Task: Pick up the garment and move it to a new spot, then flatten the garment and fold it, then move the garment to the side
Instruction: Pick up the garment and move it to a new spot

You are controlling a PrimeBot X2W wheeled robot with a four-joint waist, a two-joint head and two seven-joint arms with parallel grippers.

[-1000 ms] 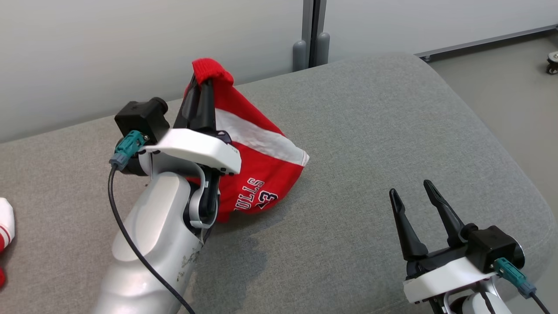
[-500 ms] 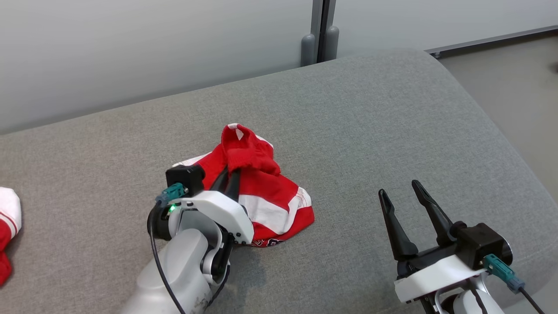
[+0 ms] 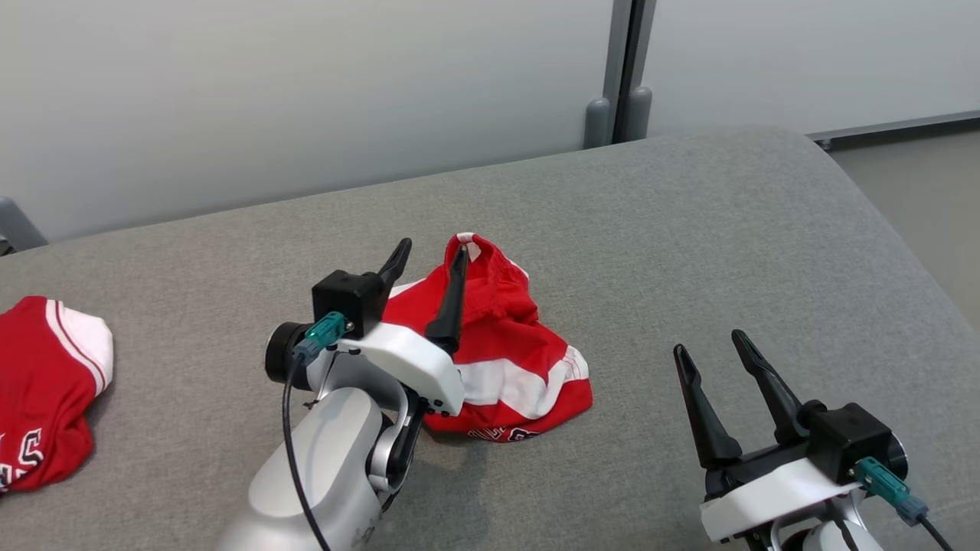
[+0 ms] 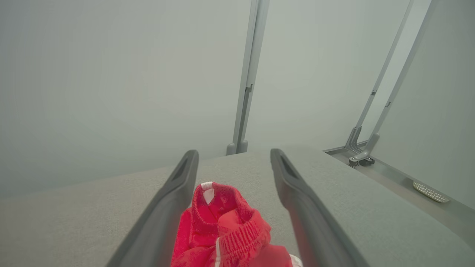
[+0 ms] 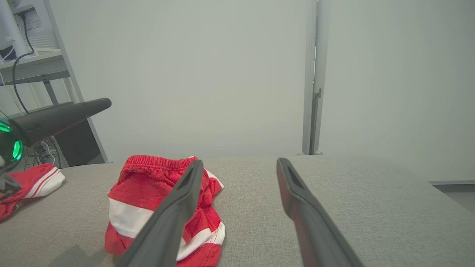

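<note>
The garment (image 3: 509, 360) is a red pair of shorts with white stripes, lying in a crumpled heap on the grey padded surface (image 3: 689, 229). My left gripper (image 3: 432, 249) hovers just over its raised waistband, fingers spread and open. In the left wrist view the garment (image 4: 222, 230) bunches up between the open fingers of the left gripper (image 4: 233, 152), apart from both. My right gripper (image 3: 710, 343) stands open at the lower right, well clear of the cloth. The right wrist view shows the garment (image 5: 148, 185) left of the right gripper (image 5: 240, 161).
A second red and white garment (image 3: 46, 390) lies at the surface's left edge, also seen as a red garment (image 5: 33, 181) at the left of the right wrist view. A pale wall with grey posts (image 3: 616, 115) runs behind. The surface rounds off at the right, with floor (image 3: 934, 199) beyond.
My left gripper has lowered the garment onto the surface and opened, letting go of the waistband. The head camera has shifted too. The right gripper stays open.
</note>
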